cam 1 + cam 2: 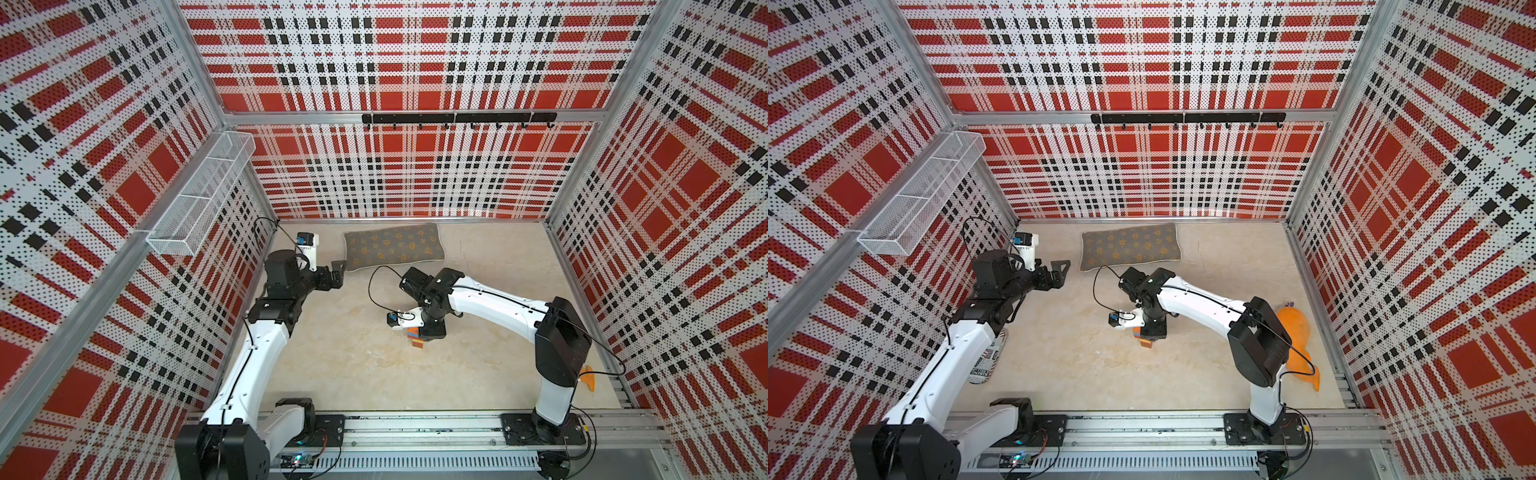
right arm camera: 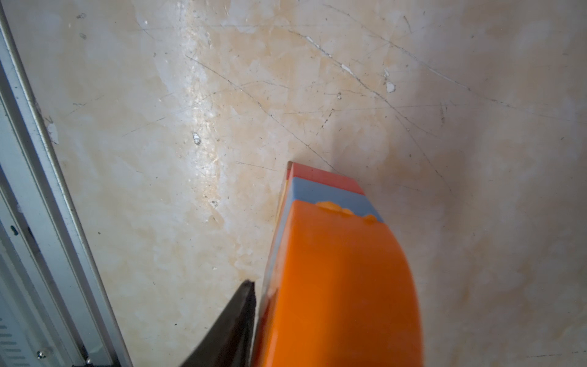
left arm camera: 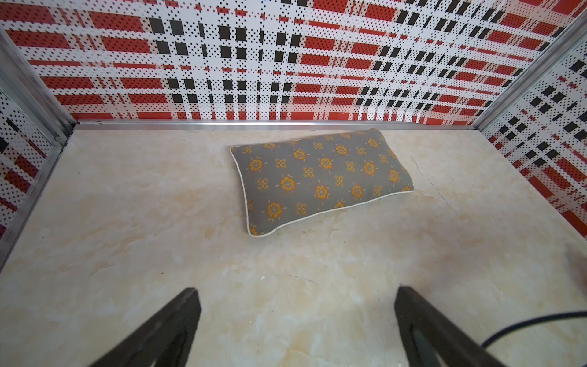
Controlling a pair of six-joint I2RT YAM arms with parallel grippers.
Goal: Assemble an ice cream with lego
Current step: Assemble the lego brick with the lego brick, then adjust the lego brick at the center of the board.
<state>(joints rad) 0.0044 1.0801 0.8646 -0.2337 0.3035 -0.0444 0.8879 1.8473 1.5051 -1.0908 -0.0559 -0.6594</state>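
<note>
Right gripper [image 1: 429, 331] pointing down onto the ice cream [image 2: 336, 270], which sits near the middle of the table [image 1: 353, 365], slightly toward 6 o'clock in both top views; one dark finger [image 2: 241, 311] lies just beside the dome, its partner out of frame, so whether the jaws clamp the stack or stand clear cannot be told; the stack shows a smooth orange dome nearest the wrist camera, then a pale blue layer, then a red layer, with a thin yellow sliver at one edge; in the top views small red, yellow and brown-orange blocks protrude toward 6 o'clock, the dome and blue layer being partly covered by the gripper; flat or raised cannot be judged; an orange round object [image 1: 1293, 328] at 3 o'clock is partly behind the right arm [image 1: 1204, 307]; that arm rises from 5 o'clock, elbow high, forearm reaching inward, wrist bent down; the left arm [image 1: 257, 345] runs along 9 o'clock, left gripper [image 3: 295, 292] spread wide over bare table, facing the grey flowered pillow [image 3: 320, 181] at 12 o'clock.
</note>
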